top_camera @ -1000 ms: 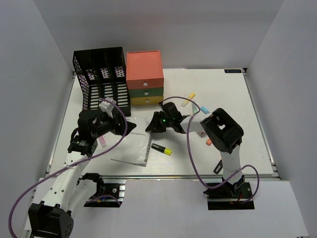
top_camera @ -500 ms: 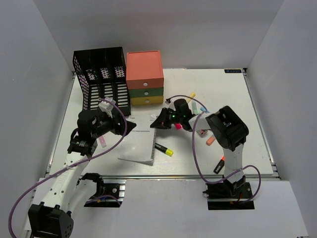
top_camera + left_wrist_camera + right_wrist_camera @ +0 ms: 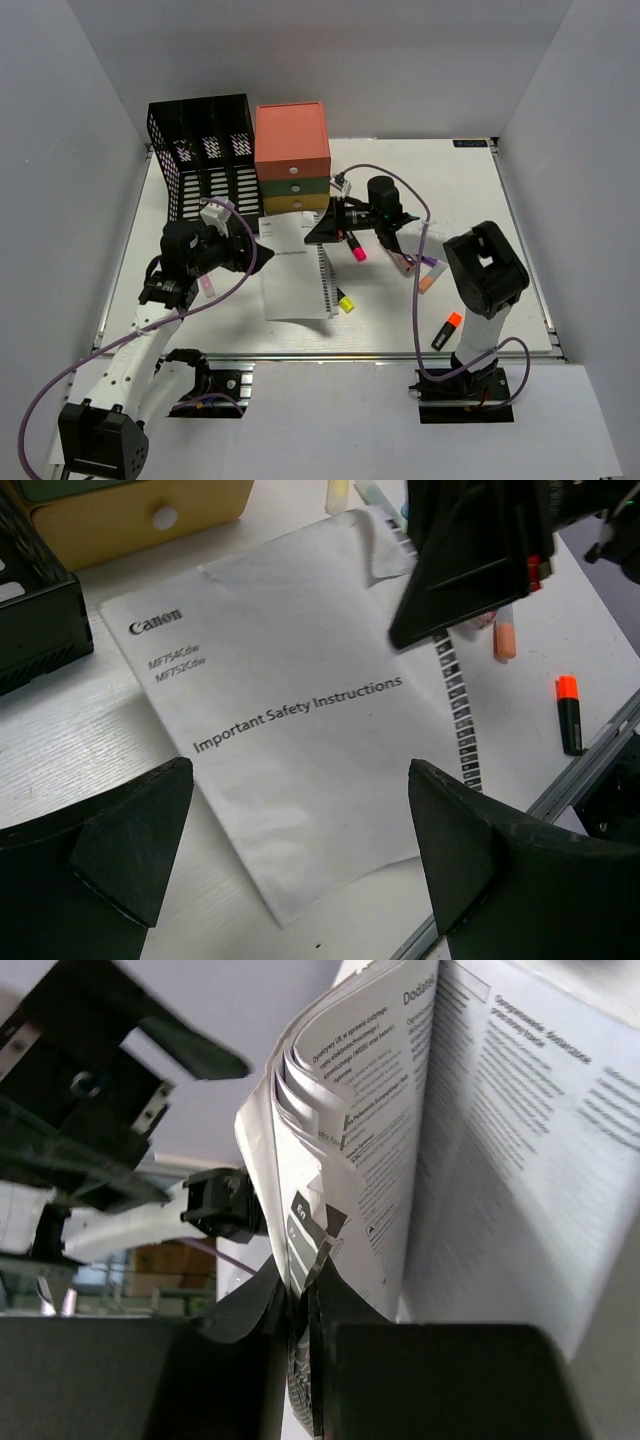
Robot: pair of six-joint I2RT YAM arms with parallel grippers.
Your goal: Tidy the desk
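Observation:
The white desk (image 3: 470, 200) carries a white Canon safety booklet (image 3: 293, 272), which hangs tilted with its near edge on the desk. My right gripper (image 3: 325, 228) is shut on the booklet's far right corner, just in front of the drawer unit. In the right wrist view the jaws (image 3: 305, 1310) pinch the fanned pages (image 3: 380, 1110). My left gripper (image 3: 250, 255) is open and empty at the booklet's left edge. In the left wrist view its fingers (image 3: 300, 780) straddle the booklet's near corner (image 3: 300, 710), and the right gripper (image 3: 470, 550) shows above it.
A coral, green and yellow drawer unit (image 3: 292, 155) and a black mesh rack (image 3: 205, 160) stand at the back left. A pink marker (image 3: 355, 248), a yellow highlighter (image 3: 343, 300), a peach marker (image 3: 425, 282) and an orange highlighter (image 3: 448, 328) lie right of the booklet.
My right gripper has moved up with the booklet's corner, pulling the booklet up off the desk and toward the drawer unit. The left arm has stayed put.

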